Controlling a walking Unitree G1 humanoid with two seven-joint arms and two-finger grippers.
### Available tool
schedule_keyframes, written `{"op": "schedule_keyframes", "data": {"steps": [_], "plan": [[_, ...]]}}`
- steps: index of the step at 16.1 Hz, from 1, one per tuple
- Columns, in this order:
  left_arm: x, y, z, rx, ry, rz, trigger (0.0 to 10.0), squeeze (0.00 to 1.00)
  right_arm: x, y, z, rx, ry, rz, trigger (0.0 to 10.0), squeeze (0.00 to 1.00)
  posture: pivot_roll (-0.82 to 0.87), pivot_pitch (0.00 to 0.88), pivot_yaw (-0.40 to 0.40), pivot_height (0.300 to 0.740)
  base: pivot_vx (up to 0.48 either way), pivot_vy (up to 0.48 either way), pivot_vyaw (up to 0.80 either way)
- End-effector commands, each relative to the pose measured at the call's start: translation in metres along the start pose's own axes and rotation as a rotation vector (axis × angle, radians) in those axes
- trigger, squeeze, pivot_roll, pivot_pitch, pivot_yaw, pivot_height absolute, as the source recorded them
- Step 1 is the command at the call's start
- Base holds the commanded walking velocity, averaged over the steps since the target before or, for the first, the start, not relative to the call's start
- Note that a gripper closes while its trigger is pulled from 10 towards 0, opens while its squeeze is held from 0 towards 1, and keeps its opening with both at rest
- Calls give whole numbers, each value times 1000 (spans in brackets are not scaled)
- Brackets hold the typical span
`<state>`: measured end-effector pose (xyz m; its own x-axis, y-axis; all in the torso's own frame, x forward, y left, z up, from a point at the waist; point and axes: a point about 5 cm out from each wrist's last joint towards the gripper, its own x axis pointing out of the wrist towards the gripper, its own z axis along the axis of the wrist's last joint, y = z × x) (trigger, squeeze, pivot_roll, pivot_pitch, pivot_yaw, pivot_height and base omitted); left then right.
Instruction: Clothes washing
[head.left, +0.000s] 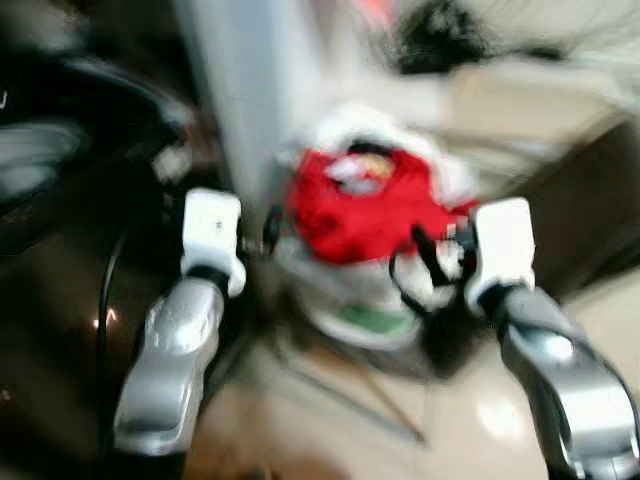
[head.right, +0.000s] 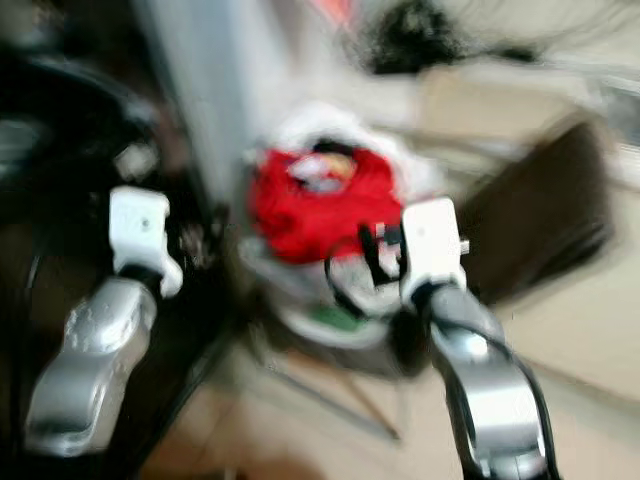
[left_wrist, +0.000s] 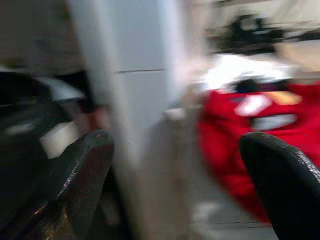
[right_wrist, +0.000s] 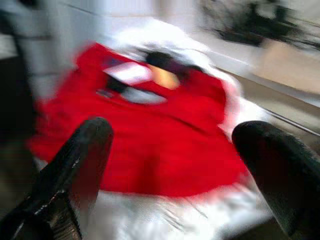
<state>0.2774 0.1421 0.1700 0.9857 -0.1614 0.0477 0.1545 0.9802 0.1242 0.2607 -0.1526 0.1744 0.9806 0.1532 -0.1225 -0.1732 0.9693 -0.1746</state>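
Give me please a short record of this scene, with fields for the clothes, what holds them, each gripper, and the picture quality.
clothes: red garment on top of a pile, white fabric behind and under it
container: looks like a pale basket, too blurred to be sure
left gripper: open, raised before a white upright panel, left of the pile
right gripper: open, pointed at the red garment, not touching it
picture quality: all views blurred by motion

white pillar (head.left: 250, 110) left, red garment (head.left: 365, 205) unobstructed
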Motion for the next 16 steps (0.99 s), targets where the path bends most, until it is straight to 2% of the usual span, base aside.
{"op": "schedule_keyframes", "data": {"steps": [1, 5, 9, 11, 16], "plan": [[-2, 3, 1, 1, 5, 11, 10000, 0, 1, 1, 3, -1, -14, 6, 10000, 0, -89, 0, 27, 740, 326, 0, 800], [-1, 4, 1, 0, 6, 16, 10000, 0, 2, 1, 2, 11, -12, 6, 10000, 0, -90, 0, 28, 740, 324, 0, 748], [-1, -3, 3, -33, -9, -32, 10000, 0, 0, -6, 5, 52, -30, -40, 10000, 0, -95, 0, 31, 740, 317, 0, 0], [-1, -8, 1, -58, -5, -57, 10000, 0, -2, -9, 8, 78, -43, -73, 10000, 0, -104, 0, 35, 740, 0, 0, -769], [1, -8, 1, -54, -7, -83, 10000, 0, -3, -11, 9, 70, -46, -90, 10000, 0, -115, 0, 48, 740, 0, 0, 0]]}}
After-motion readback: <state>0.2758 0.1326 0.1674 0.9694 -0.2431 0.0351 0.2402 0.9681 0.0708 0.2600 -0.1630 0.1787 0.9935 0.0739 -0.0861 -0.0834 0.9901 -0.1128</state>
